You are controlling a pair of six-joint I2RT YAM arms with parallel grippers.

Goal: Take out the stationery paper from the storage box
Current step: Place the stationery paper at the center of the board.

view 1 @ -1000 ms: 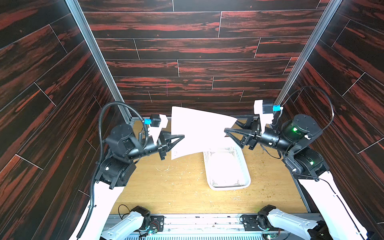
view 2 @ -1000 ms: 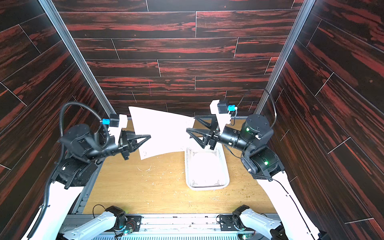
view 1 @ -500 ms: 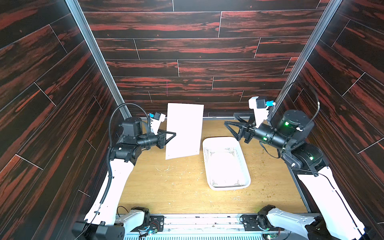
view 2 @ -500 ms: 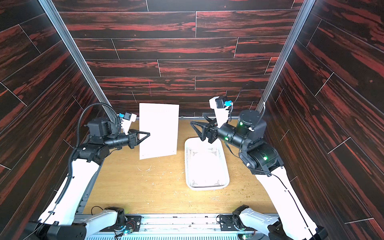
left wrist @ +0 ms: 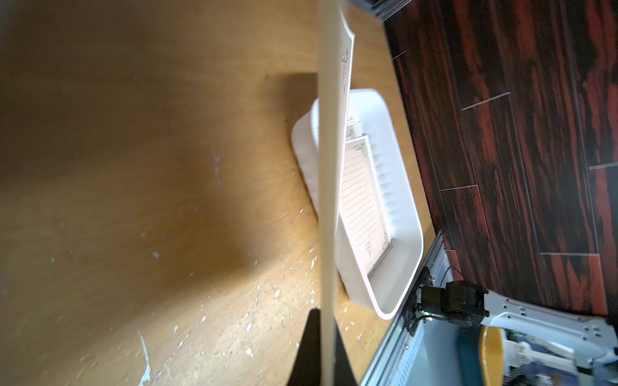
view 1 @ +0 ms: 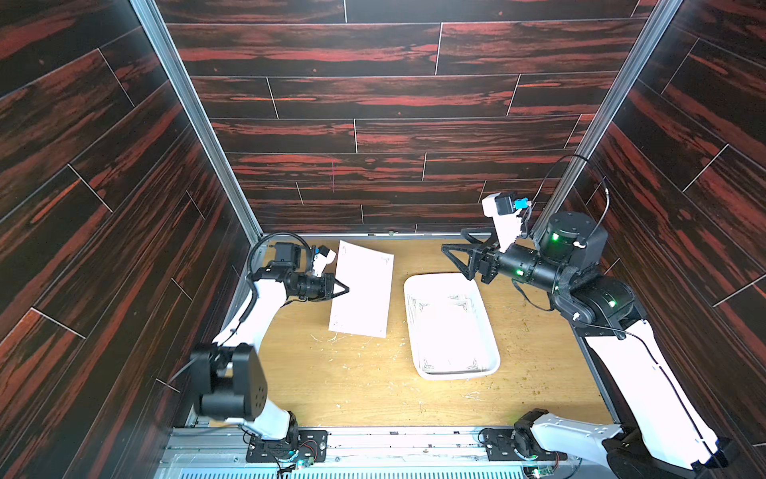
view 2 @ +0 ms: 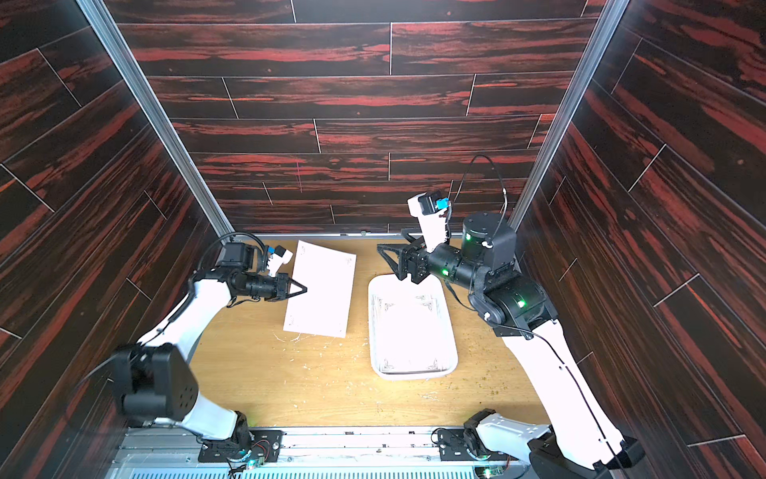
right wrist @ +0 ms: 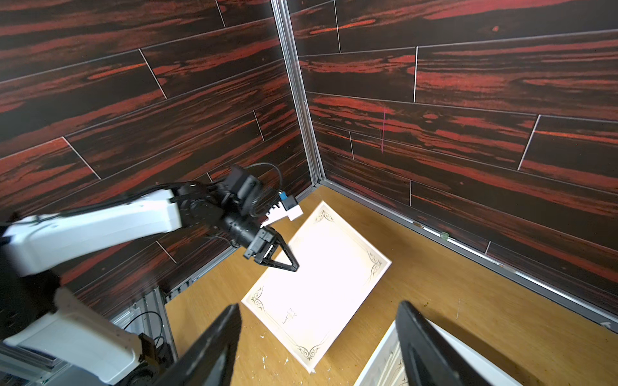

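My left gripper is shut on one sheet of stationery paper, pinching its left edge. The sheet hangs tilted just left of the storage box, its lower edge well clear of the table. The left wrist view shows this sheet edge-on between the shut jaws. More stationery paper lies flat in the box. My right gripper is open and holds nothing, above the box's far end.
The wooden table carries scattered white scraps. Dark panel walls close in at the left, back and right. A metal rail with both arm bases runs along the front edge.
The sheet has come down from high between both grippers to lower down beside the box, carried by my left arm. My right gripper has stayed roughly in place.
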